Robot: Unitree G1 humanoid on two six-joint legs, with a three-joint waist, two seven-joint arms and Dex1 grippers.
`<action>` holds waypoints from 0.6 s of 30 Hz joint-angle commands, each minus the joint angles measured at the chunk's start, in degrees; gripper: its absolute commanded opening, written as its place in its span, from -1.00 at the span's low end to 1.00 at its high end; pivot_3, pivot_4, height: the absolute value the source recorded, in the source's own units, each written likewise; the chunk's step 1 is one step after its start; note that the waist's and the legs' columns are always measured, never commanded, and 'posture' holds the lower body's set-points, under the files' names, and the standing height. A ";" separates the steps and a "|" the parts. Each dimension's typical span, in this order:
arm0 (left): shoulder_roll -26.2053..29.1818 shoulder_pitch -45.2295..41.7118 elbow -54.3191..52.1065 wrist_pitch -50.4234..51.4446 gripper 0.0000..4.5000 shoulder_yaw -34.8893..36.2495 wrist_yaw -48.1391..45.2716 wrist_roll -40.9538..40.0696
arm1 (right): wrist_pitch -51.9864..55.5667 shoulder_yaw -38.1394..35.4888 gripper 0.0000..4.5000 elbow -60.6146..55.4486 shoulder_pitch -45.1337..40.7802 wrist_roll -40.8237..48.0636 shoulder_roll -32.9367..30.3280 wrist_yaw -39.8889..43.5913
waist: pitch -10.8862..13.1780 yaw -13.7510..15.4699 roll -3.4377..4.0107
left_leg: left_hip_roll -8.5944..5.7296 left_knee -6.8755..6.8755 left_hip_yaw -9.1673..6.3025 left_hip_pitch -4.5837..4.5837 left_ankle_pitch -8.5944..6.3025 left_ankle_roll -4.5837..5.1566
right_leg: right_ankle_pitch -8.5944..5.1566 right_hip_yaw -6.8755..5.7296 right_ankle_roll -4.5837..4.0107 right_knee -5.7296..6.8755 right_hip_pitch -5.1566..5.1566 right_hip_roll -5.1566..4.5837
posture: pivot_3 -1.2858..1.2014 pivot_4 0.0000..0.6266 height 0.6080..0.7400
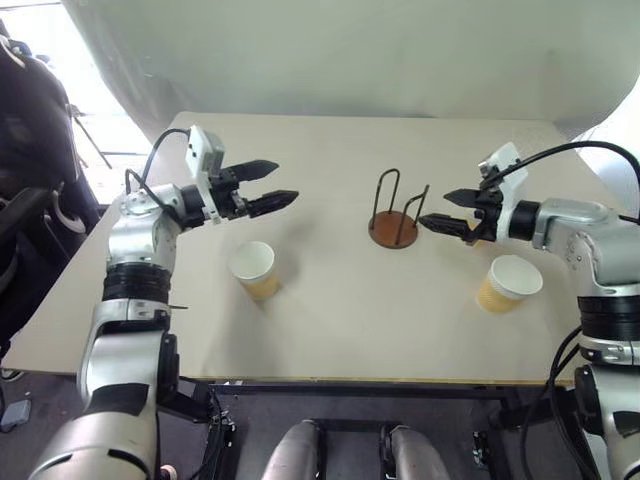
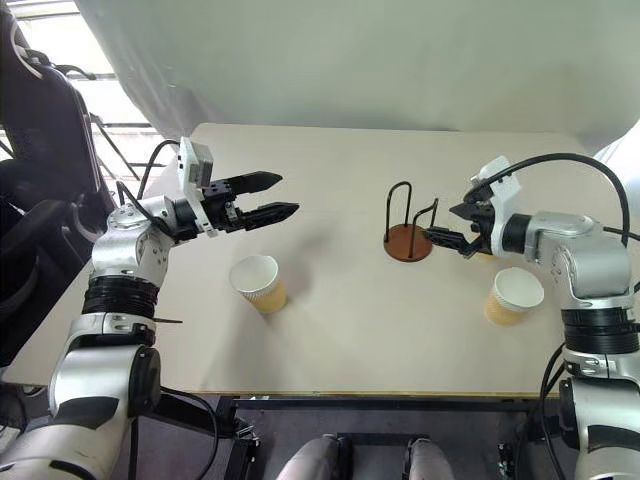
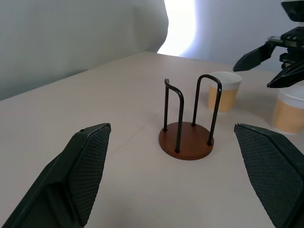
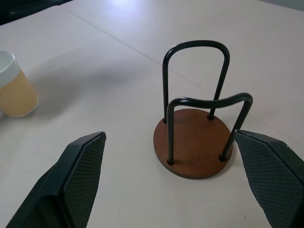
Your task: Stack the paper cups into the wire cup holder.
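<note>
The holder (image 1: 394, 222), a brown disc with two black wire loops, stands empty mid-table (image 1: 330, 330). No writing is legible. Three tan cups with white rims stand upright: one (image 1: 254, 270) toward the left, one (image 1: 505, 284) toward the right, one (image 3: 223, 91) behind the right gripper (image 1: 448, 216). That gripper, spread and empty, points level-down at the holder. The left gripper (image 1: 268, 186), also spread and empty, hovers level above the left cup.
</note>
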 commanded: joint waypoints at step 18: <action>6.23 -9.87 7.37 -0.58 1.00 -3.04 -18.53 2.35 | 1.50 5.94 0.98 -6.81 0.78 -1.79 5.41 -7.72 | 0.00 -0.17 0.00 | 0.00 0.00 -0.02 -0.04 -0.09 0.02 | -0.08 0.00 -0.01 0.02 -0.07 0.00 | 0.03 -0.52 1.00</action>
